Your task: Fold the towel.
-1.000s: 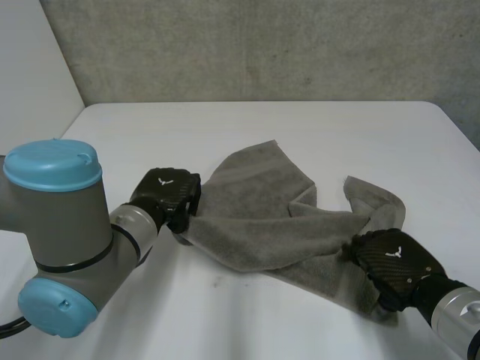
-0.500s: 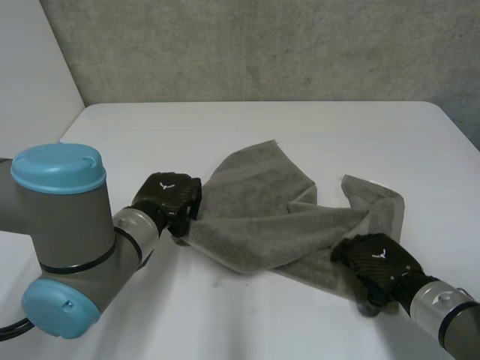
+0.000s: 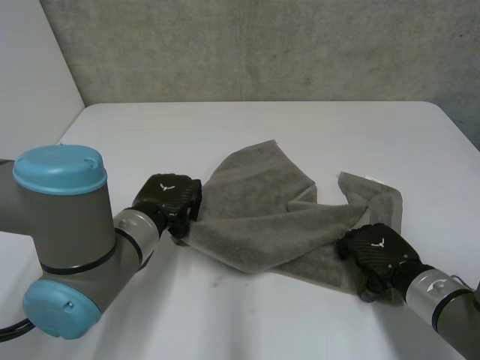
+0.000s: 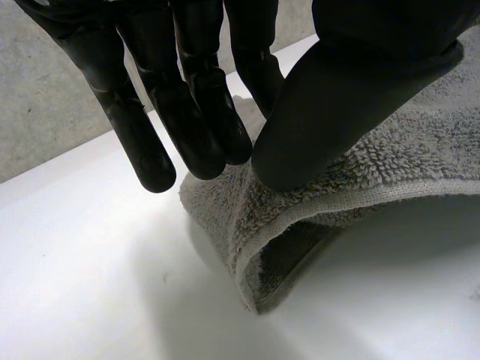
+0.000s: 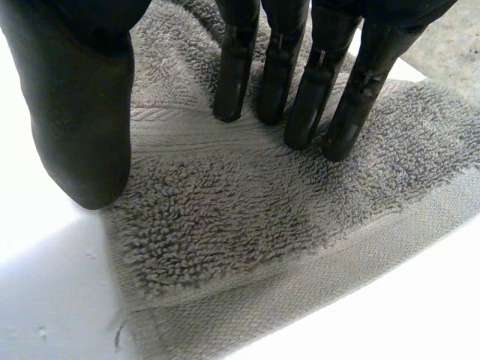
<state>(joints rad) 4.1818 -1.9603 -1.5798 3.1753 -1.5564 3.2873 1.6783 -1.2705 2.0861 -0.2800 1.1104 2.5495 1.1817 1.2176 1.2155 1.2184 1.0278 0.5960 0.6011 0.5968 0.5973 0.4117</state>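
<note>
A grey towel lies crumpled across the middle of the white table, its right end bunched into a raised flap. My left hand is at the towel's left corner. In the left wrist view its thumb presses the towel's hem against the fingers, and the corner is lifted off the table. My right hand rests on the towel's near right part. In the right wrist view its fingers lie straight on the towel, with the thumb apart at the towel's edge.
The left arm's large joint with blue caps stands at the near left of the table. A grey wall runs behind the table's far edge. Bare white tabletop lies beyond the towel and along the near edge between the arms.
My right hand has slid a little leftward and farther onto the towel's right part. The left hand has kept its hold and place.
</note>
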